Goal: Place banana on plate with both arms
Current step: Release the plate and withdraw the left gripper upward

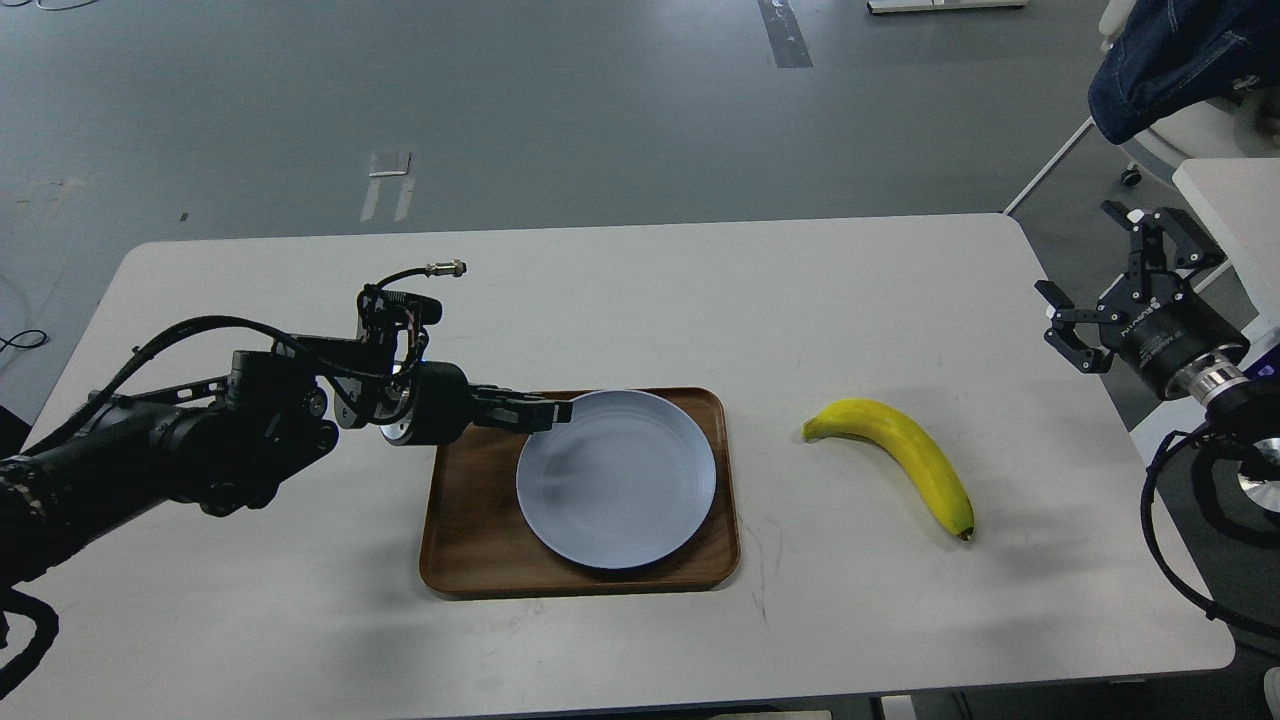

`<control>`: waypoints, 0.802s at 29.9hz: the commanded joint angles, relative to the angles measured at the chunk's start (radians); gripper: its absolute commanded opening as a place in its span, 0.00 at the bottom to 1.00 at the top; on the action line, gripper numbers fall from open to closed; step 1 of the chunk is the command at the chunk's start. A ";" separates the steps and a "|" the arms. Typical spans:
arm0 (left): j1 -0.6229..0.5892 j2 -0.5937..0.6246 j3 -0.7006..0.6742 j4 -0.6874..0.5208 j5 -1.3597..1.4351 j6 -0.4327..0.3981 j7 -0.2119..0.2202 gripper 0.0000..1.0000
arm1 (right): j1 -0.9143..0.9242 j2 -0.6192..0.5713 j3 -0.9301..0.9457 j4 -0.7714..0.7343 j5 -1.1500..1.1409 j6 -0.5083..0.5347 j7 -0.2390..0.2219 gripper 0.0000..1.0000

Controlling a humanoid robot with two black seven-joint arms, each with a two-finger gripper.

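The pale blue-grey plate lies on the brown wooden tray in the middle of the white table. My left gripper reaches in from the left and is shut on the plate's upper left rim. The yellow banana lies on the table right of the tray, with its greenish stem toward the plate and its dark tip toward the front. My right gripper is open and empty. It hangs beyond the table's right edge, well right of the banana.
A white desk and a chair with dark blue denim cloth stand off the table's right side, behind my right arm. Grey floor lies beyond the table's far edge.
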 commanded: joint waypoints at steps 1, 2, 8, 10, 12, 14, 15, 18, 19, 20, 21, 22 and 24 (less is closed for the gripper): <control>-0.019 0.029 -0.023 -0.003 -0.120 0.002 0.000 0.98 | 0.000 -0.001 0.000 -0.001 0.000 0.000 0.000 1.00; -0.030 0.054 -0.037 -0.005 -0.232 -0.001 0.000 0.98 | 0.000 -0.001 0.000 -0.001 0.000 0.000 0.000 1.00; -0.021 0.140 -0.086 0.000 -0.946 -0.010 0.000 0.98 | 0.000 0.001 0.000 0.000 0.000 0.000 0.000 1.00; -0.002 0.166 -0.088 0.009 -1.120 -0.012 0.000 0.98 | 0.000 0.004 -0.001 0.000 0.000 0.000 0.000 1.00; 0.042 0.177 -0.091 0.011 -1.222 -0.009 0.000 0.98 | 0.000 0.005 -0.003 0.002 -0.002 0.000 0.000 1.00; 0.074 0.180 -0.108 0.011 -1.277 -0.007 0.000 0.98 | 0.000 0.007 -0.006 0.003 -0.006 0.000 0.000 1.00; 0.082 0.183 -0.117 0.012 -1.283 -0.009 0.000 0.98 | 0.000 0.007 -0.006 0.003 -0.008 0.000 0.000 1.00; 0.157 0.189 -0.184 0.034 -1.306 -0.015 0.000 0.98 | 0.000 0.005 -0.009 0.003 -0.032 0.000 0.000 1.00; 0.182 0.186 -0.219 0.051 -1.316 -0.024 0.000 0.98 | 0.000 0.002 -0.009 0.005 -0.066 0.000 0.000 1.00; 0.189 0.183 -0.238 0.063 -1.319 -0.033 0.000 0.98 | 0.002 0.001 -0.009 0.006 -0.089 0.000 0.000 1.00; 0.193 0.178 -0.253 0.077 -1.325 -0.052 0.000 0.98 | 0.002 0.001 -0.009 0.008 -0.118 0.000 0.000 1.00; 0.202 0.175 -0.285 0.113 -1.337 -0.108 0.000 0.98 | 0.003 0.001 -0.009 0.012 -0.186 0.000 0.000 1.00; 0.208 0.157 -0.324 0.168 -1.365 -0.122 0.000 0.98 | 0.008 -0.004 -0.009 0.023 -0.306 0.000 0.000 1.00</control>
